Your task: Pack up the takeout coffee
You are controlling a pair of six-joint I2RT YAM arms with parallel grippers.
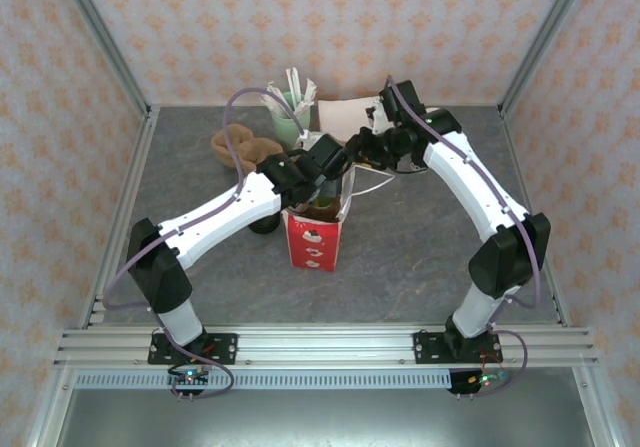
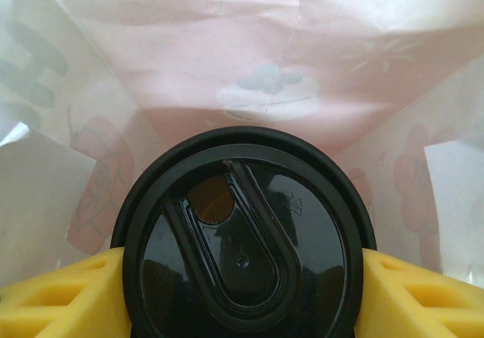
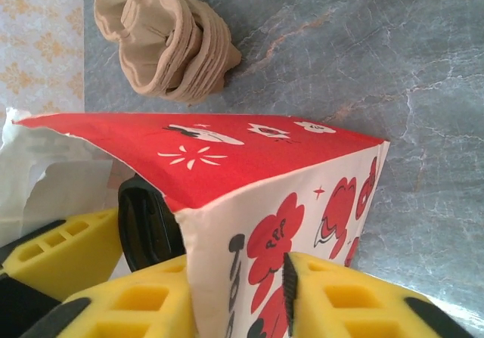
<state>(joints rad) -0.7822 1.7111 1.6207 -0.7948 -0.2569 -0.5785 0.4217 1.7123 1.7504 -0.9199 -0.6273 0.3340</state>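
Top view: red bag (image 1: 315, 239) stands upright, mouth open, approx mid-table (image 1: 430, 257), w/ both arms meeting over it. Left gripper (image 1: 322, 177) comes in from 8 o'clock & dips into the bag mouth. Right gripper (image 1: 352, 162) comes in from 4 o'clock & sits at the bag rim, approx 1 o'clock.

Left wrist view: takeout coffee (image 2: 242, 240) is inside the bag, black lid up, sip hole at approx 11 o'clock on the lid. Left gripper is clamped on it, w/ yellow fingers (image 2: 60, 300) against the lid rim at 9 & 3 o'clock. Pale inner bag walls, print showing through, stand around the cup at 9, 12 & 3 o'clock. Cup sides are hidden under the lid.

Right wrist view: right gripper is closing on the bag wall, one yellow finger inside the mouth, the other outside on the red printed face, paper between, jaws narrow. Lid edge of the coffee shows just inside the mouth, w/ a yellow finger of the left gripper beside it at 9 o'clock.

Tan ruffled stack (image 3: 166, 43) lies on the grey table beyond the bag, apart from it; in top view it's at 11 o'clock of the bag. Green cup (image 1: 288, 117) w/ straws stands at 12 o'clock, near the back wall.
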